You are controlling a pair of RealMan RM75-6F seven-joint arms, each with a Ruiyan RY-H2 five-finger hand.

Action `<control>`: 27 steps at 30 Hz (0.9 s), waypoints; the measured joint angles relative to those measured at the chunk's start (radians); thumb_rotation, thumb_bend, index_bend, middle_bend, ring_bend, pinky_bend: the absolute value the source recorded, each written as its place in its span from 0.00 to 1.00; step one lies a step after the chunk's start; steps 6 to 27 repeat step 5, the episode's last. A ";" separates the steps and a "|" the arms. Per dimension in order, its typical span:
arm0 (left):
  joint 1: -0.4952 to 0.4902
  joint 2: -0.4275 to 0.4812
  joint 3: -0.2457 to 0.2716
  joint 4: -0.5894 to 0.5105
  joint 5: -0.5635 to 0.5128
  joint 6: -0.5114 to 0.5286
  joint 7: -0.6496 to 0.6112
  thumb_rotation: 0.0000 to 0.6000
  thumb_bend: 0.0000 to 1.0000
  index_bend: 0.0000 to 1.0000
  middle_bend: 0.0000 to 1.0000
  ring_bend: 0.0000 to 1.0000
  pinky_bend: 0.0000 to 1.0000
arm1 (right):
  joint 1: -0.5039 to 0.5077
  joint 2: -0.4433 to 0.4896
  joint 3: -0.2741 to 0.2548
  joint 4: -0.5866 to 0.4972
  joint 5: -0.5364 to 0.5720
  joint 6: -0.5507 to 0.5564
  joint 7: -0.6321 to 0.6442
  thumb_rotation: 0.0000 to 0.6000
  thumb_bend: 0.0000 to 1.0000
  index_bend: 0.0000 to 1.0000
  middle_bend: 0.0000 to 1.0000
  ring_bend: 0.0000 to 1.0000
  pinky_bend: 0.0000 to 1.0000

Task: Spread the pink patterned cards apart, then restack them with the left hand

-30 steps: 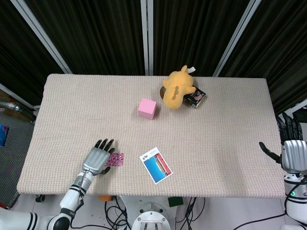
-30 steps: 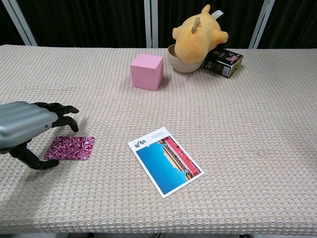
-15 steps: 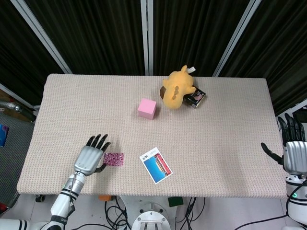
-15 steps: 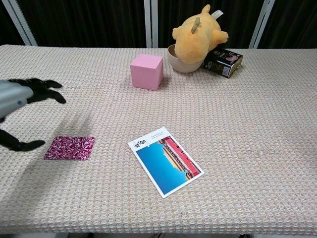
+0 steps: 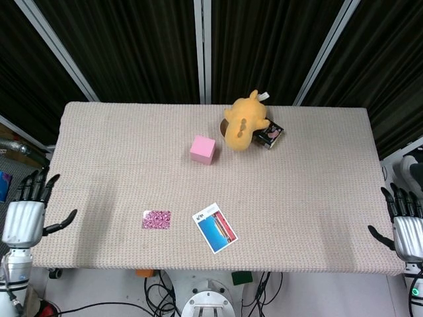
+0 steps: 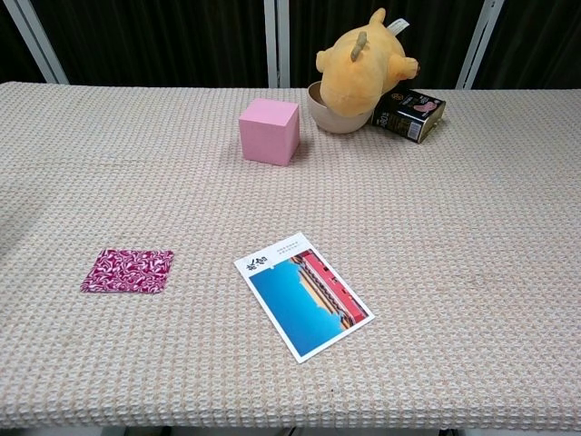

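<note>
The pink patterned cards (image 5: 156,219) lie as one neat stack on the cloth near the table's front left, also seen in the chest view (image 6: 127,271). My left hand (image 5: 25,214) hangs off the table's left edge with its fingers spread, far from the cards and holding nothing. Off the right edge my right hand (image 5: 404,228) is likewise spread and empty. Neither hand shows in the chest view.
A postcard (image 5: 215,228) lies just right of the cards. Further back are a pink cube (image 5: 203,149), a yellow plush toy (image 5: 245,121) lying over a bowl (image 6: 330,111), and a small dark box (image 5: 271,134).
My left hand has drawn back from beside the cards, leftward off the table edge. The right hand has dropped slightly lower. The cards have not moved.
</note>
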State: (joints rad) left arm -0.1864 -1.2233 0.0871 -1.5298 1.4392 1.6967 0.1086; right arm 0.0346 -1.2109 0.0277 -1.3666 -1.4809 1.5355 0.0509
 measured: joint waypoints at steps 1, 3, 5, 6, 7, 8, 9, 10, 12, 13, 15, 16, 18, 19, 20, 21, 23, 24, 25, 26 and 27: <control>0.003 0.006 0.002 0.002 0.003 -0.008 -0.006 0.15 0.16 0.11 0.00 0.00 0.11 | -0.006 0.005 -0.003 -0.006 0.010 -0.008 -0.004 1.00 0.42 0.00 0.00 0.00 0.00; 0.007 0.015 0.008 0.000 0.012 -0.035 -0.010 0.15 0.16 0.11 0.00 0.00 0.11 | -0.015 0.008 -0.005 -0.008 0.021 -0.021 -0.006 1.00 0.42 0.00 0.00 0.00 0.00; 0.008 0.023 0.012 -0.004 0.027 -0.060 -0.012 0.15 0.16 0.11 0.00 0.00 0.11 | -0.015 0.006 -0.002 -0.005 0.018 -0.015 -0.012 1.00 0.42 0.00 0.00 0.00 0.00; 0.008 0.023 0.012 -0.004 0.027 -0.060 -0.012 0.15 0.16 0.11 0.00 0.00 0.11 | -0.015 0.006 -0.002 -0.005 0.018 -0.015 -0.012 1.00 0.42 0.00 0.00 0.00 0.00; 0.008 0.023 0.012 -0.004 0.027 -0.060 -0.012 0.15 0.16 0.11 0.00 0.00 0.11 | -0.015 0.006 -0.002 -0.005 0.018 -0.015 -0.012 1.00 0.42 0.00 0.00 0.00 0.00; 0.008 0.023 0.012 -0.004 0.027 -0.060 -0.012 0.15 0.16 0.11 0.00 0.00 0.11 | -0.015 0.006 -0.002 -0.005 0.018 -0.015 -0.012 1.00 0.42 0.00 0.00 0.00 0.00; 0.008 0.023 0.012 -0.004 0.027 -0.060 -0.012 0.15 0.16 0.11 0.00 0.00 0.11 | -0.015 0.006 -0.002 -0.005 0.018 -0.015 -0.012 1.00 0.42 0.00 0.00 0.00 0.00; 0.008 0.023 0.012 -0.004 0.027 -0.060 -0.012 0.15 0.16 0.11 0.00 0.00 0.11 | -0.015 0.006 -0.002 -0.005 0.018 -0.015 -0.012 1.00 0.42 0.00 0.00 0.00 0.00; 0.008 0.023 0.012 -0.004 0.027 -0.060 -0.012 0.15 0.16 0.11 0.00 0.00 0.11 | -0.015 0.006 -0.002 -0.005 0.018 -0.015 -0.012 1.00 0.42 0.00 0.00 0.00 0.00; 0.008 0.023 0.012 -0.004 0.027 -0.060 -0.012 0.15 0.16 0.11 0.00 0.00 0.11 | -0.015 0.006 -0.002 -0.005 0.018 -0.015 -0.012 1.00 0.42 0.00 0.00 0.00 0.00; 0.008 0.023 0.012 -0.004 0.027 -0.060 -0.012 0.15 0.16 0.11 0.00 0.00 0.11 | -0.015 0.006 -0.002 -0.005 0.018 -0.015 -0.012 1.00 0.42 0.00 0.00 0.00 0.00; 0.008 0.023 0.012 -0.004 0.027 -0.060 -0.012 0.15 0.16 0.11 0.00 0.00 0.11 | -0.015 0.006 -0.002 -0.005 0.018 -0.015 -0.012 1.00 0.42 0.00 0.00 0.00 0.00; 0.008 0.023 0.012 -0.004 0.027 -0.060 -0.012 0.15 0.16 0.11 0.00 0.00 0.11 | -0.015 0.006 -0.002 -0.005 0.018 -0.015 -0.012 1.00 0.42 0.00 0.00 0.00 0.00; 0.008 0.023 0.012 -0.004 0.027 -0.060 -0.012 0.15 0.16 0.11 0.00 0.00 0.11 | -0.015 0.006 -0.002 -0.005 0.018 -0.015 -0.012 1.00 0.42 0.00 0.00 0.00 0.00; 0.008 0.023 0.012 -0.004 0.027 -0.060 -0.012 0.15 0.16 0.11 0.00 0.00 0.11 | -0.015 0.006 -0.002 -0.005 0.018 -0.015 -0.012 1.00 0.42 0.00 0.00 0.00 0.00; 0.008 0.023 0.012 -0.004 0.027 -0.060 -0.012 0.15 0.16 0.11 0.00 0.00 0.11 | -0.015 0.006 -0.002 -0.005 0.018 -0.015 -0.012 1.00 0.42 0.00 0.00 0.00 0.00; 0.008 0.023 0.012 -0.004 0.027 -0.060 -0.012 0.15 0.16 0.11 0.00 0.00 0.11 | -0.015 0.006 -0.002 -0.005 0.018 -0.015 -0.012 1.00 0.42 0.00 0.00 0.00 0.00; 0.008 0.023 0.012 -0.004 0.027 -0.060 -0.012 0.15 0.16 0.11 0.00 0.00 0.11 | -0.015 0.006 -0.002 -0.005 0.018 -0.015 -0.012 1.00 0.42 0.00 0.00 0.00 0.00; 0.008 0.023 0.012 -0.004 0.027 -0.060 -0.012 0.15 0.16 0.11 0.00 0.00 0.11 | -0.015 0.006 -0.002 -0.005 0.018 -0.015 -0.012 1.00 0.42 0.00 0.00 0.00 0.00; 0.008 0.023 0.012 -0.004 0.027 -0.060 -0.012 0.15 0.16 0.11 0.00 0.00 0.11 | -0.015 0.006 -0.002 -0.005 0.018 -0.015 -0.012 1.00 0.42 0.00 0.00 0.00 0.00; 0.008 0.023 0.012 -0.004 0.027 -0.060 -0.012 0.15 0.16 0.11 0.00 0.00 0.11 | -0.015 0.006 -0.002 -0.005 0.018 -0.015 -0.012 1.00 0.42 0.00 0.00 0.00 0.00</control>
